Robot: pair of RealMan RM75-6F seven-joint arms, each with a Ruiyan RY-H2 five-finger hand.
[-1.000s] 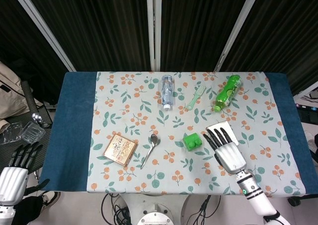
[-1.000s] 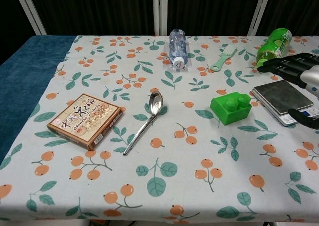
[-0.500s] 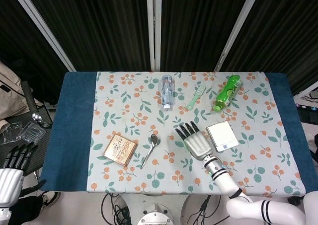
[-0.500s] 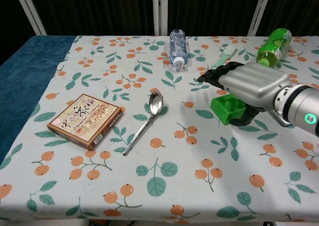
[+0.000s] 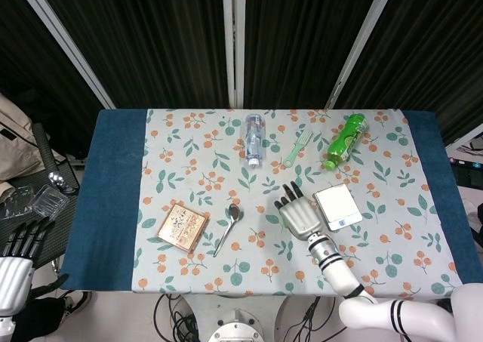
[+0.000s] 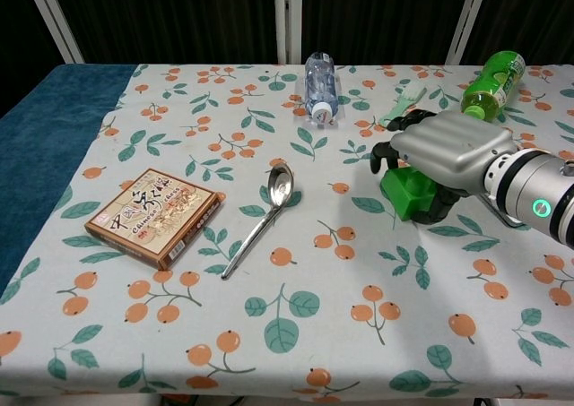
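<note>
My right hand lies over a green toy block right of the table's middle, fingers curled down over its far side and thumb against its near side. The block stands on the cloth. In the head view the right hand hides the block fully. My left hand hangs off the table at the lower left, fingers apart and holding nothing.
A silver scale lies just right of the right hand. A spoon and a flat brown box lie to its left. Behind are a clear water bottle, a green fork and a green bottle.
My right hand swung left from above the scale to the green block, then curled its outstretched fingers down around it. The left hand stayed almost still.
</note>
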